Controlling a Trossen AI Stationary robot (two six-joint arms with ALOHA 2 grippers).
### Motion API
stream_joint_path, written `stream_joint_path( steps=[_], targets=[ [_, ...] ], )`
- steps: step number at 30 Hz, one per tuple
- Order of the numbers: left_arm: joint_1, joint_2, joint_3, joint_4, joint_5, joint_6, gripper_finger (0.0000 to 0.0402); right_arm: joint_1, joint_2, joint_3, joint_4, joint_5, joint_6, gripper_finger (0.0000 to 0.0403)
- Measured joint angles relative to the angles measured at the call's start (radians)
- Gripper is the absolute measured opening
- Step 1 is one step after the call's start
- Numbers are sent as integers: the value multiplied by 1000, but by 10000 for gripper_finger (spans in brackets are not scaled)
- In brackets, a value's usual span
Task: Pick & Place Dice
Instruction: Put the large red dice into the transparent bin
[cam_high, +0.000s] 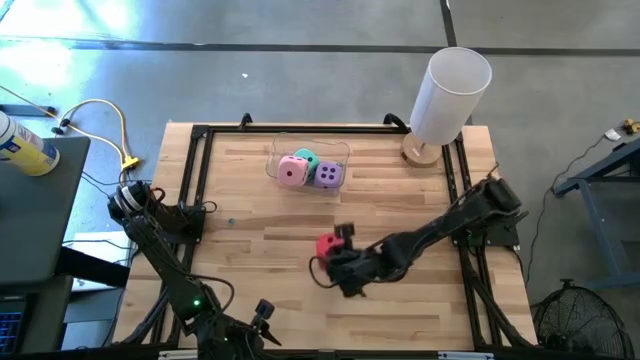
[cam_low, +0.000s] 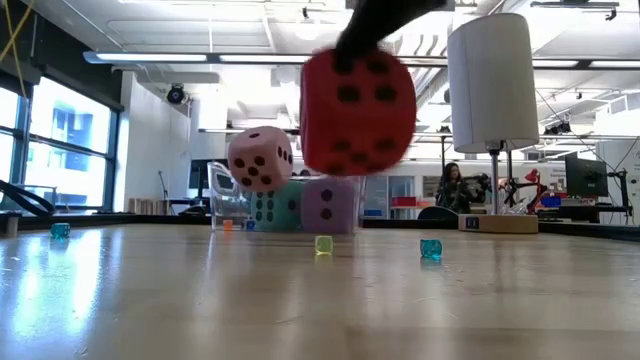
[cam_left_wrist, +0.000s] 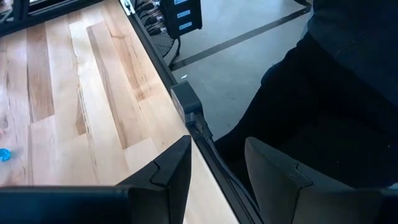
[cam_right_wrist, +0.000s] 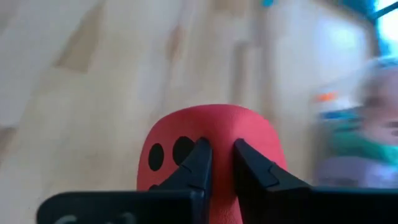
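- Right gripper (cam_right_wrist: 219, 163) pinches the red die (cam_low: 357, 112), lifted above the table (cam_high: 260, 250)
- Left gripper (cam_left_wrist: 214, 177) waits at the table's near edge, fingers parted, holding nothing

3 dice (cam_high: 309, 170) in bin (cam_high: 345, 150) at table's (cam_high: 250, 250) back; 4th die (cam_high: 327, 246) mid-table.

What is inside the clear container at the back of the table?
The clear container holds the pink die, the teal die and the purple die; teal is partly covered.
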Motion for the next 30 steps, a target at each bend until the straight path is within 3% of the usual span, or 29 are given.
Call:
stream_joint_path(
  steps=[6,9,15,19,30],
  targets=[
    [0,0,0,4,-12,0,144,-76,-119,0,-1,86,-101,26],
    [0,-2,0,4,-99,2,144,-158,-173,3,23,114,-123,24],
    [-5,-29,0,1,-286,33,144,-348,-189,3,21,15,-197,20],
    [6,-96,0,-28,-457,-75,144,-480,-185,3,35,-74,-206,19],
    [95,-362,1,-302,-468,-155,144,-570,-160,5,80,-54,-398,14]
  ],
)
